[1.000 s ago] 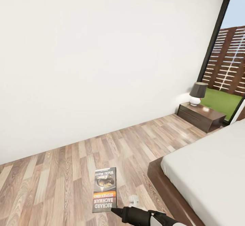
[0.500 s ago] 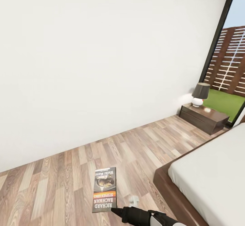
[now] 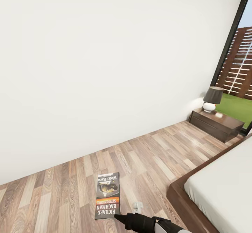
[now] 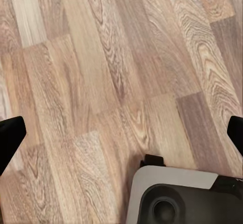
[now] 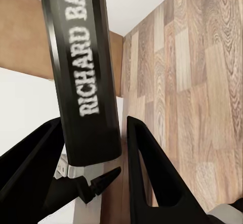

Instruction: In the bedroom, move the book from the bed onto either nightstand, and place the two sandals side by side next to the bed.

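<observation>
My right gripper (image 3: 117,217) is shut on the book (image 3: 108,195), a thin dark paperback with an orange band and white lettering, held flat above the wood floor. In the right wrist view its spine (image 5: 83,67) stands between the two black fingers (image 5: 147,173). The nightstand (image 3: 218,124) is far off at the right, against the white wall, beside the bed (image 3: 224,187). My left gripper (image 4: 121,133) is open over bare floor planks, fingers wide apart. The sandals are out of view.
A dark-shaded lamp (image 3: 212,99) with a white base stands on the nightstand's top. A tall dark-framed window (image 3: 241,68) rises behind it. The bed's brown frame edge (image 3: 178,198) runs along the right. My own base (image 4: 182,198) lies below the left gripper.
The whole view has swung, so the nightstand, lamp and bed sit further right in the picture. The book stays in my right gripper, unchanged relative to me.
</observation>
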{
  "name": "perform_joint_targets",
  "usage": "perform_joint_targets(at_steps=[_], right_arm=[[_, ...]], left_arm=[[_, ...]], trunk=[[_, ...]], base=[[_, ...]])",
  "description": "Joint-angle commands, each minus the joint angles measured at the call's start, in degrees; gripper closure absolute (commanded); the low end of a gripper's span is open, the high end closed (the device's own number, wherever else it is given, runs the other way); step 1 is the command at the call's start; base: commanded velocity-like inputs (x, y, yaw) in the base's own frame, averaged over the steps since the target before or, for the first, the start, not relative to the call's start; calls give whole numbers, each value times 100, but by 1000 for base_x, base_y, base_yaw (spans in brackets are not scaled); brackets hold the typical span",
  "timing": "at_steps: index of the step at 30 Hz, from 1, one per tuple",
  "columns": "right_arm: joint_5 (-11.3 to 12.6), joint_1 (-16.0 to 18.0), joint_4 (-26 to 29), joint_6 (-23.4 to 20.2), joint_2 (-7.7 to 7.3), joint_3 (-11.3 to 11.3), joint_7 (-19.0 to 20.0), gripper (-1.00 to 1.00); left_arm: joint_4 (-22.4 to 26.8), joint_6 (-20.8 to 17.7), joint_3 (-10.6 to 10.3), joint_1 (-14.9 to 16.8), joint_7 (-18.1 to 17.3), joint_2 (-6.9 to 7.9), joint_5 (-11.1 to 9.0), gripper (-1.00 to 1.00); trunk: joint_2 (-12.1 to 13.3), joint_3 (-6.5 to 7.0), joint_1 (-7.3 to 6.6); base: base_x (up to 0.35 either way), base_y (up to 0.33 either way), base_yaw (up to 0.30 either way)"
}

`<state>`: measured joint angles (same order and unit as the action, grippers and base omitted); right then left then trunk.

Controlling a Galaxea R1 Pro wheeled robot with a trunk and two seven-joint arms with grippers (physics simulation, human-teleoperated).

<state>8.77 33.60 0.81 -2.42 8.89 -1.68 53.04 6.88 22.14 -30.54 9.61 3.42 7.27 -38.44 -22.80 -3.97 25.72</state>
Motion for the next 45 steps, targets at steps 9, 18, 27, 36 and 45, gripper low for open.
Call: perform_joint_targets(at_steps=[9,18,27,36,45], right_arm=[[29,6,-2,-26,1,-35,13,100],[29,6,-1,-26,1,-35,13,100],[29,6,-2,-26,2,-35,13,100],[29,6,-2,-26,2,-35,13,100],[29,6,0,-24,2,-35,13,100]], left_arm=[[1,6,-48,3,36,2,-12,-100],[-2,1,-48,4,36,2,-1,-100],[-2,1,-56,4,36,2,3,-100],[-2,1,-57,4,36,2,3,-100],[-2,1,-57,6,36,2,4,-100]], trunk=[[-12,-12,6],[-12,-12,6],[-12,-12,6],[-12,-12,6],[-12,-12,6]], base=[[273,219,0],[307,139,0],[328,41,0],[336,6,0],[337,1,0]])
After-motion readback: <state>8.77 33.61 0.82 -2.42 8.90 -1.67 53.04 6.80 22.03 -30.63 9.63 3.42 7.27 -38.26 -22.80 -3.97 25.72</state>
